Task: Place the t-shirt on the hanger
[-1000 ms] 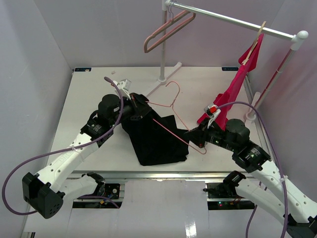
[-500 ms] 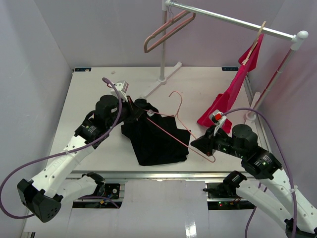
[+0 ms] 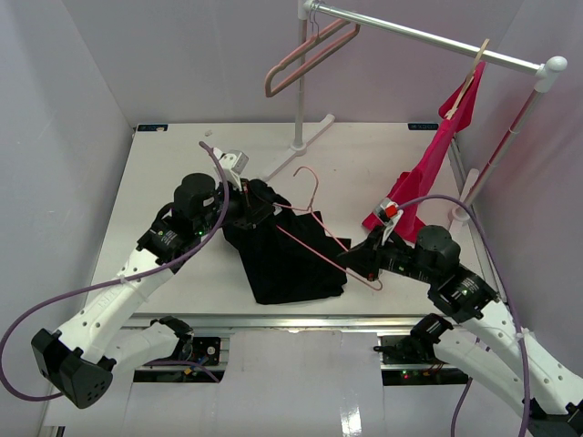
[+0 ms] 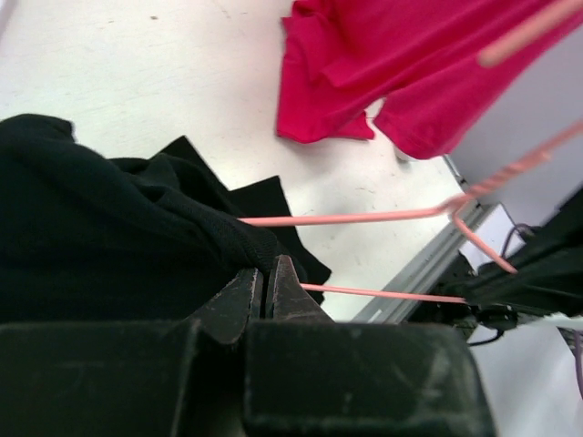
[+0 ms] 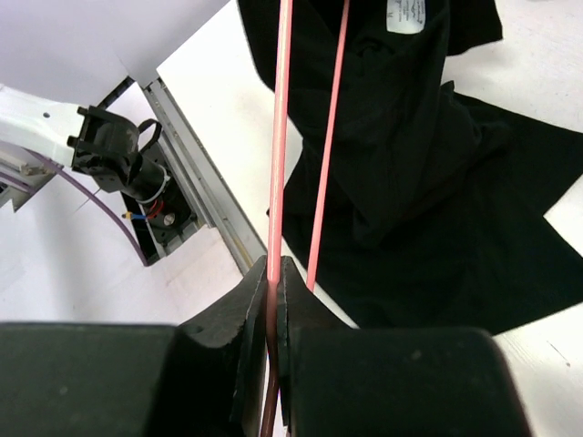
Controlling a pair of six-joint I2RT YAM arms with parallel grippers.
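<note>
Threading stage, by the look of it. Clamping the hanger [image 5: 278, 137] wire in the right gripper [image 5: 273, 269], jaws shut on it. Pinching a bunched fold of the t-shirt [image 3: 291, 269] in the left gripper [image 4: 269, 278], jaws closed, rest draped on the table [image 3: 182, 155]. Running far-leftward from right jaws, wire's far end meeting cloth just beside left jaws. Likely needs pushing along that line.

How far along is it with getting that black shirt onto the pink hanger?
Done: both are gripped, the left claw shut on the bunched t-shirt, the right claw shut on the hanger. In hand: the hanger's far end appears to reach into the cloth by the left claw. Left: most of the t-shirt lies on the table, not draped over the hanger.
</note>
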